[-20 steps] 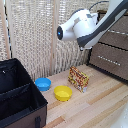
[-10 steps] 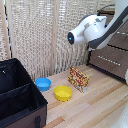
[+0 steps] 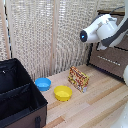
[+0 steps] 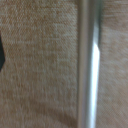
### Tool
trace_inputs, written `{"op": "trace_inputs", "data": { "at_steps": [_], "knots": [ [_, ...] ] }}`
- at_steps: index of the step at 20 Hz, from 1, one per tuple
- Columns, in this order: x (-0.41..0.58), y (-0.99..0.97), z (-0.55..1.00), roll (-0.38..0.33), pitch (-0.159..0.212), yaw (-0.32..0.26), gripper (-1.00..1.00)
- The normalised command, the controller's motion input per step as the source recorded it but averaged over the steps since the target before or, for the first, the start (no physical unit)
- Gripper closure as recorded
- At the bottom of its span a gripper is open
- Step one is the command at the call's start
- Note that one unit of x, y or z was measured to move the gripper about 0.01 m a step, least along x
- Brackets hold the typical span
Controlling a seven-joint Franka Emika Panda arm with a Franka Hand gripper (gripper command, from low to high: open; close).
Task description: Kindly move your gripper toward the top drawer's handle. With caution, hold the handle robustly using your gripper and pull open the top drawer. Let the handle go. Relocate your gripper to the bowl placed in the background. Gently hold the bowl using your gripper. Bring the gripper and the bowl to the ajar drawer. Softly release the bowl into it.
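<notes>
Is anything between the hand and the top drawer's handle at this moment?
Nothing visible is. The wrist view shows the handle close up against the brown top drawer front, with no object in between. In the exterior view the arm hides the hand, so whether it is open cannot be told.

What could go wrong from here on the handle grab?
1. In the wrist view the handle is blurred and off-centre, with only a sliver of one dark finger at the frame edge; closing now could miss or clip the bar.
2. In the exterior view the arm hides the gripper and most of the top drawer, so contact cannot be checked from outside.
</notes>
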Motion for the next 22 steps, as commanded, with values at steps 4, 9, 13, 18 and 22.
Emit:
{"op": "trace_inputs", "data": {
  "at_steps": [4, 9, 13, 18, 22],
  "knots": [
    [0.000, -0.02, 0.00, 0.000, 0.000, 0.000, 1.00],
    [-0.011, -0.07, 0.00, 0.008, 0.000, 0.000, 1.00],
    [-0.090, -0.11, 0.04, 0.002, 0.000, 0.000, 1.00],
    [-0.195, 0.02, 0.02, -0.010, -0.021, 0.000, 1.00],
    [-0.004, 0.47, -0.01, -0.014, 0.000, -0.043, 1.00]
  ]
}}
